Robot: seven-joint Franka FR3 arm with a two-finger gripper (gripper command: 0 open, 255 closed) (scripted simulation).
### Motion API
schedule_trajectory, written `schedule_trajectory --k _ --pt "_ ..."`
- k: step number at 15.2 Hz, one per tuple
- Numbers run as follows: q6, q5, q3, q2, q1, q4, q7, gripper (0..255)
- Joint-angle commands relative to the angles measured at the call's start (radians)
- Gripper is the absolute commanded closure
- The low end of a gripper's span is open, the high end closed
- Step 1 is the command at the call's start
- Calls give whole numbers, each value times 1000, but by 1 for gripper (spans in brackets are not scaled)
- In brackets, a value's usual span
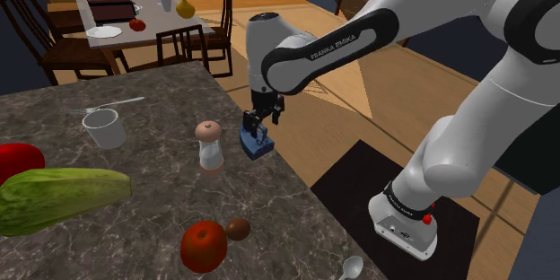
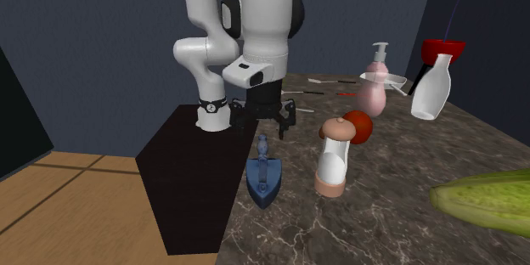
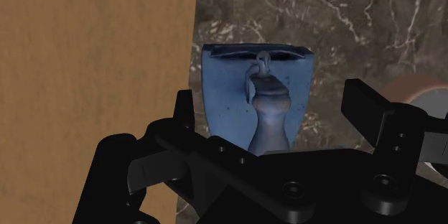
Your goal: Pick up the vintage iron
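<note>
1. Vintage iron [image 3: 240, 90]: you see a blue, wedge-shaped body, pointed at the nose and square at the heel, with darker specks on its top face. A turned, knobbed handle in the same blue rises along its middle line.
2. Position: the iron sits flat on the dark marbled surface [image 1: 269, 220], close to the edge that faces the robot's stand. It is just beside a shaker with a brown domed cap [image 1: 209, 144], and the two stand apart.
3. Gripper [image 2: 265, 126]: it hangs just above the iron. Your fingers [image 3: 185, 115] stand wide apart, one to each side of the handle. They touch nothing and hold nothing.
4. Writing: a dark band on the white arm [image 1: 422, 9] carries the light lettering "FRANKA EMIKA" [image 1: 332, 45], which you can read in the shoulder view.
</note>
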Motion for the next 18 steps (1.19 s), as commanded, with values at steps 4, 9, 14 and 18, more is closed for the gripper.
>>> schedule_trajectory --k 4,9,14,18 --pt "59 -13 0 42 0 -18 8 0" --pt "56 -13 0 41 0 -15 7 255" --pt "56 -13 0 41 0 -16 7 255" --pt "19 -5 0 16 0 -3 3 255"
